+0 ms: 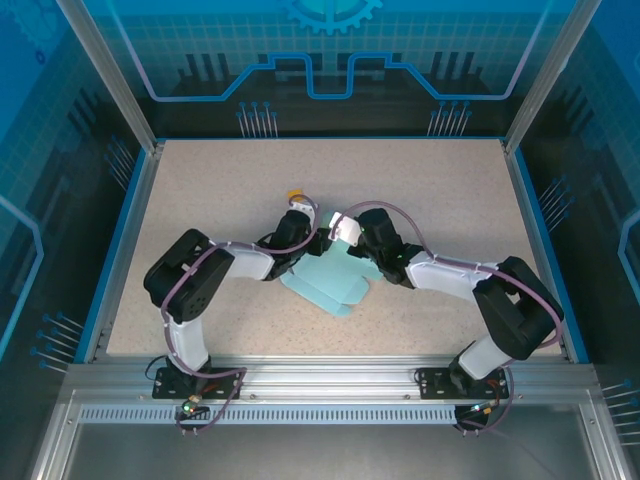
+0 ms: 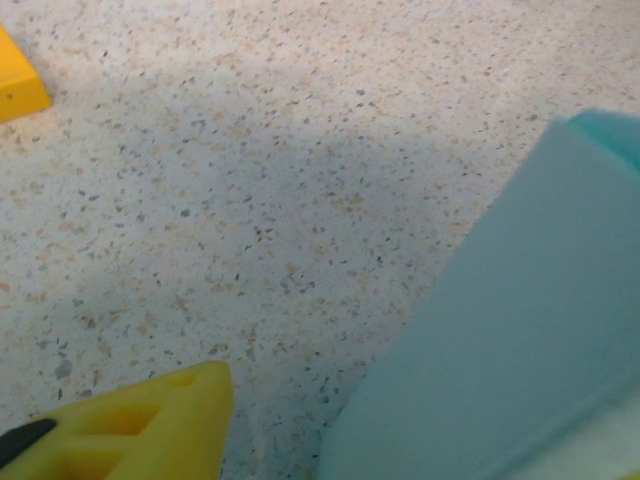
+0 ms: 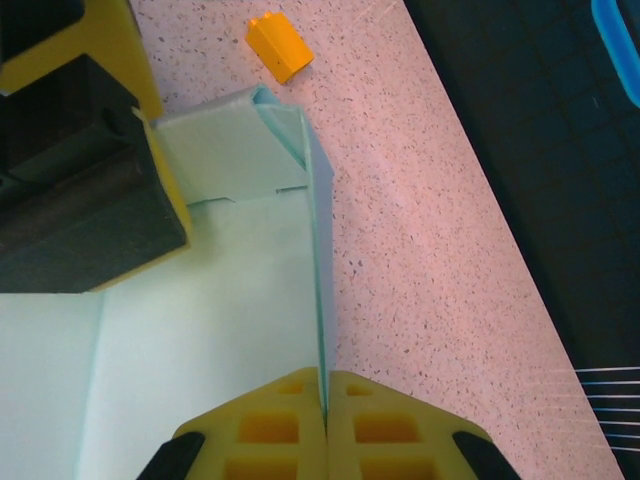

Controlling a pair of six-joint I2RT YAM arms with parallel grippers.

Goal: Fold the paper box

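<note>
The paper box [image 1: 335,285] is light blue card, part folded, lying mid-table between both arms. My right gripper [image 3: 326,395] is shut on the top edge of one upright wall [image 3: 318,250] of the box. That wall meets a folded end flap [image 3: 225,150]. My left gripper [image 1: 305,222] sits at the box's far left corner. Its yellow finger [image 2: 150,425] stands apart from the card [image 2: 530,330], with bare table between them, so the jaws are open. The other left finger is hidden behind the card. In the right wrist view the left gripper's black and yellow body [image 3: 90,170] rests against the end flap.
A tiny orange bit [image 1: 294,196] lies on the speckled table just beyond the grippers; the orange bit [image 3: 278,47] lies past the box's corner, and the orange bit [image 2: 15,85] sits at the top left. A blue rim [image 1: 128,230] bounds the table.
</note>
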